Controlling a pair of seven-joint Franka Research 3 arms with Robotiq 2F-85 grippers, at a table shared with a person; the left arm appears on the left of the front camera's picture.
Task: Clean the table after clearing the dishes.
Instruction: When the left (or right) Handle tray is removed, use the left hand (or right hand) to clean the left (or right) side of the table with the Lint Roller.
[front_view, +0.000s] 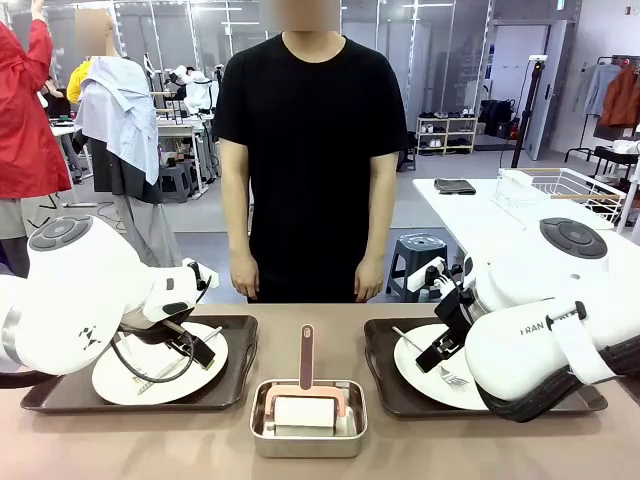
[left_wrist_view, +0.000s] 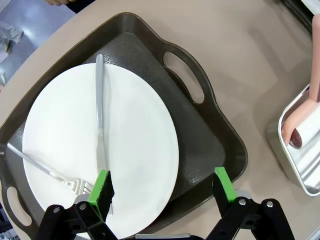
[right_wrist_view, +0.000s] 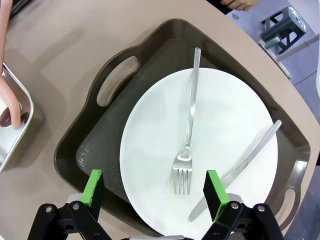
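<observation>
Evidently clearing is the step in hand; wiping waits, I judge, since both trays sit on the table (front_view: 450, 445).

Front view: the left gripper (front_view: 192, 345) hangs over the left tray (front_view: 240, 365), the right gripper (front_view: 440, 350) over the right tray (front_view: 378, 375). At 6 o'clock a pan (front_view: 300, 447) holds a roller (front_view: 305, 410).

Left wrist view: fingers (left_wrist_view: 102, 187) spread wide above the left plate (left_wrist_view: 135, 140), with the left knife (left_wrist_view: 100, 120) pointing to 12 and the left fork (left_wrist_view: 45, 170) at 8.

Right wrist view: fingers (right_wrist_view: 93, 185) are wide; the right plate (right_wrist_view: 225, 115) carries the right fork (right_wrist_view: 189, 130) toward 12 and the right knife (right_wrist_view: 240, 167) at 4.

Next, each gripper likely needs to lift clear of its plate.
</observation>
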